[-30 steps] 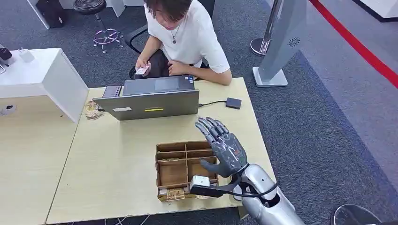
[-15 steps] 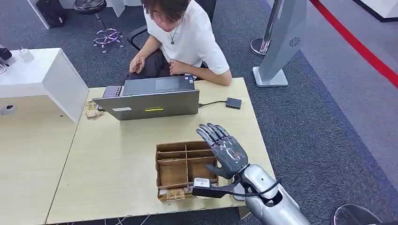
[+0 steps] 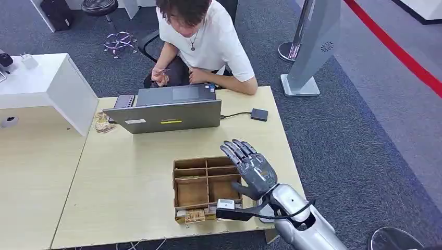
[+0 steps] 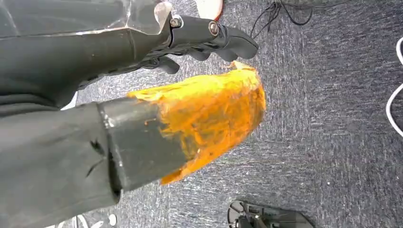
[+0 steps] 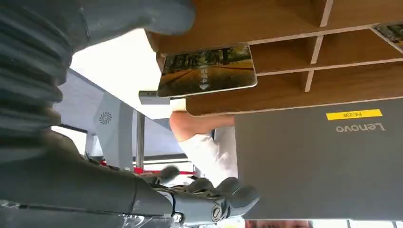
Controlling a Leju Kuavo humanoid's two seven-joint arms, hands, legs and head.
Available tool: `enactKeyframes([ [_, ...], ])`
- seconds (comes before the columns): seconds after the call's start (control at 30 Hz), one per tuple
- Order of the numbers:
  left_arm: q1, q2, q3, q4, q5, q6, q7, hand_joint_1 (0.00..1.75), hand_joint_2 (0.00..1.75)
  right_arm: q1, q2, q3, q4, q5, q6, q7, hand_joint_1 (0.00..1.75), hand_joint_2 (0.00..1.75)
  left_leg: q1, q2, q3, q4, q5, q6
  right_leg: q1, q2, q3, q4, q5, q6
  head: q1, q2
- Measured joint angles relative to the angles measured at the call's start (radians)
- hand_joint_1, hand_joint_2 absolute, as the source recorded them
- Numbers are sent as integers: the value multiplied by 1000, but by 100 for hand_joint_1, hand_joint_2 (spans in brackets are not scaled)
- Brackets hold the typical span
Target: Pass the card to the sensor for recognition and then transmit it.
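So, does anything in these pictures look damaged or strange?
Yes. In the left wrist view, the thick thumb of the left hand wears a rough, wrinkled orange covering, torn-looking at its edges. On the table, nothing looks spilled or askew.

The right robot hand [image 3: 254,169] reaches forward on its silver arm, palm down, fingers spread apart and empty. The left robot hand [image 4: 209,40] hangs low, fingers open.

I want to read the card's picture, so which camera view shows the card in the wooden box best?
The right wrist view: the card is close, its printed face showing against the wooden box. In the head view the box is small and the card cannot be told. The left wrist view looks at the floor.
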Motion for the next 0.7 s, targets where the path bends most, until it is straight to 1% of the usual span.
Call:
enactKeyframes([
  [0.03,0,0,0,0,0,0,0,0,0,0,-1,1,0,0,0,0,61,175,0,0,0,0,0,0,0,0,0,0,0,0,0,0],
  [0.07,0,0,0,0,1,0,0,0,0,1,-3,2,0,0,0,0,63,175,0,0,0,0,0,0,0,0,0,0,0,0,0,0],
  [0.13,0,1,0,0,1,0,0,0,0,1,-5,3,0,-1,0,0,52,175,0,0,0,0,0,0,0,0,0,0,0,0,0,0],
  [0.2,0,1,0,0,1,0,0,0,0,3,-6,3,0,-1,0,0,52,175,0,0,0,0,0,0,0,0,0,0,0,0,0,0],
  [0.23,0,1,0,0,2,0,0,0,0,4,-6,3,0,-1,0,0,59,175,0,0,0,0,0,0,0,0,0,0,0,0,0,0],
  [0.27,0,1,0,0,2,1,1,0,0,5,-7,3,0,-2,0,0,79,175,0,0,0,0,0,0,0,0,0,0,0,0,0,0],
  [0.3,0,1,0,0,2,0,2,0,0,6,-8,3,0,-3,0,0,79,175,0,0,0,0,0,0,0,0,0,0,0,0,0,0],
  [0.33,0,1,0,0,2,1,3,0,0,7,-8,3,0,-4,0,1,86,175,0,0,0,0,0,0,0,0,0,0,0,0,0,0],
  [0.37,0,1,0,0,2,1,3,0,0,7,-9,3,0,-4,0,1,96,175,0,0,0,0,0,0,0,0,0,0,0,0,0,0],
  [0.43,0,1,0,0,2,0,3,0,0,9,-10,3,0,-5,0,3,99,175,0,0,0,0,0,0,0,0,0,0,0,0,0,0],
  [0.47,1,1,0,0,2,0,3,0,0,10,-11,3,0,-6,0,3,110,175,0,0,0,0,0,0,0,0,0,0,0,0,0,0],
  [0.53,1,1,0,0,2,0,3,0,0,11,-13,3,-1,-7,0,3,117,175,0,0,0,0,0,0,0,0,0,0,0,0,0,0],
  [0.57,1,1,0,0,2,0,3,0,0,11,-13,3,-1,-7,0,4,113,175,0,0,0,0,0,0,0,0,0,0,0,0,0,0],
  [0.63,1,1,0,0,2,0,2,0,0,12,-14,3,-2,-8,0,4,113,175,0,0,0,0,0,0,0,0,0,0,0,0,0,0],
  [0.67,1,1,0,0,2,0,0,0,0,13,-15,3,-2,-9,0,5,108,175,0,0,0,0,0,0,0,0,0,0,0,0,0,0],
  [0.7,1,1,0,0,2,0,-1,0,0,13,-16,3,-2,-10,0,7,108,175,0,0,0,0,0,0,0,0,0,0,0,0,0,0],
])
